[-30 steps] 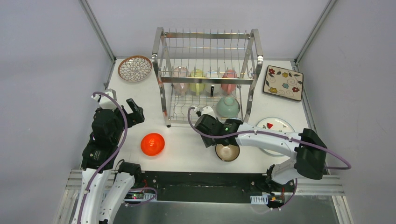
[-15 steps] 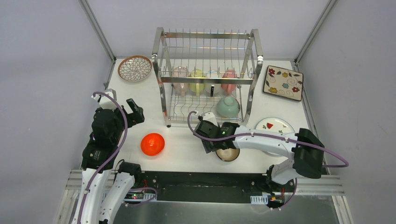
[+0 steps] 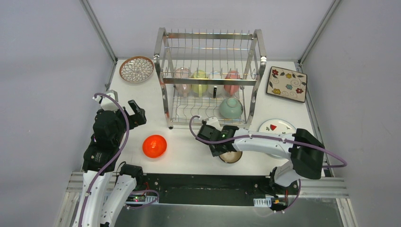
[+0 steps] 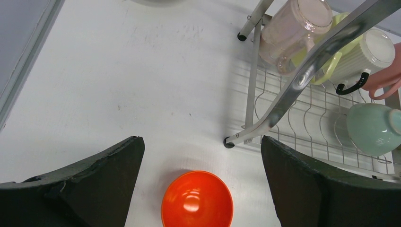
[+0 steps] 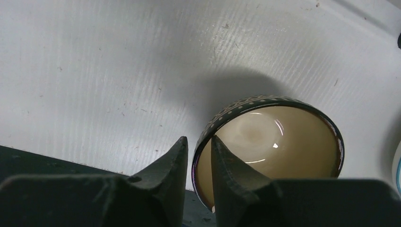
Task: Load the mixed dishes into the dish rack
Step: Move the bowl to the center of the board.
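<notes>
Bowl (image 3: 231, 158) before rack (image 3: 210, 35), cups (image 3: 201, 81) inside

- The left arm stood folded upright at the left side of the worktop (image 3: 182, 144), its wrist tipped forward and down.
- The left claw (image 3: 135, 109) hung above the worktop with its jaws spread wide. Its two dark fingers (image 4: 94, 184) sat at the edges of the wrist view and gripped nothing.
- The right arm reached low from its base, stretched leftward across the near part of the worktop.
- The right claw (image 5: 199, 156) pointed down, jaws nearly together, closing on the rim of the brown bowl (image 5: 279, 137), one finger outside the wall and one inside.
</notes>
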